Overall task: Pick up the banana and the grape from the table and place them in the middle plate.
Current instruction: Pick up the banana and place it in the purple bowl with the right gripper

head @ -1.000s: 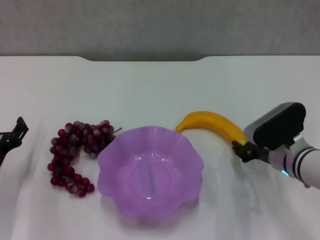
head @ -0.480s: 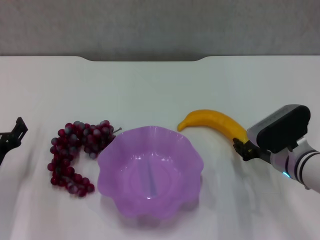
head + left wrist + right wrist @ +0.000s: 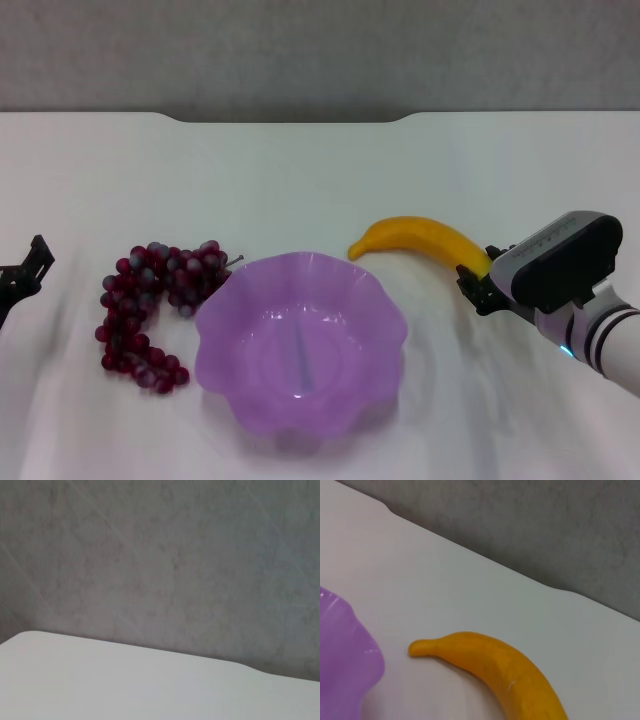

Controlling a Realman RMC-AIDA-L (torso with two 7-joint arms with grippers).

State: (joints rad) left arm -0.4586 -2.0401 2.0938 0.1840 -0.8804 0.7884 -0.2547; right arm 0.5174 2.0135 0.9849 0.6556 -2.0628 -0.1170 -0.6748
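At the banana's (image 3: 425, 242) near end, the right gripper (image 3: 478, 287) seems clamped on it; lifting should clear the plate's (image 3: 385, 310) rim.

My right gripper (image 3: 478, 289) now sits closer on the banana (image 3: 420, 240), whose free end has swung slightly toward the middle plate (image 3: 300, 345).

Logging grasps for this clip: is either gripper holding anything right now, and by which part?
The right gripper grips the banana at its end farthest from the purple plate. The left gripper, at the table's left edge, holds nothing.
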